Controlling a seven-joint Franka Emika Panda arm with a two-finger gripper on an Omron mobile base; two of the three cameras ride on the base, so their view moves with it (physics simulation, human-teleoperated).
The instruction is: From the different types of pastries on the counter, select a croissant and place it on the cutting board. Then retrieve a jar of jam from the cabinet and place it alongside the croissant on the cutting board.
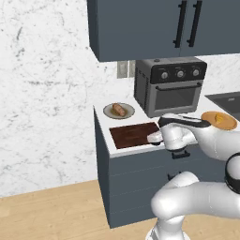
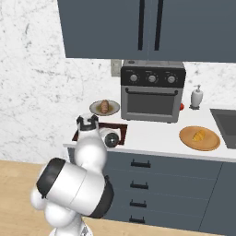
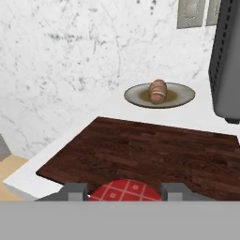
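Note:
My gripper (image 3: pixel 124 189) is shut on the jar of jam (image 3: pixel 123 193), whose red checked top shows between the two fingertips (image 3: pixel 75 190). It hangs low over the near edge of the dark-brown cutting board (image 3: pixel 154 152) (image 1: pixel 131 135) on the white counter (image 2: pixel 152 138). The golden croissant (image 2: pixel 199 135) (image 1: pixel 218 119) lies on a round light-wood plate (image 2: pixel 186 138) to the right of the oven. A brown glazed roll (image 3: pixel 158 90) (image 1: pixel 119 110) rests on a round grey plate (image 3: pixel 185 95) behind the board. My arm hides part of the board in the right base view.
A black toaster oven (image 1: pixel 169 86) stands just right of the board. Dark cabinet doors (image 2: pixel 147 25) hang shut above it. A soap dispenser (image 2: pixel 197 97) and the edge of a sink (image 2: pixel 226 122) are far right. The counter ends left of the board, with marble wall beyond.

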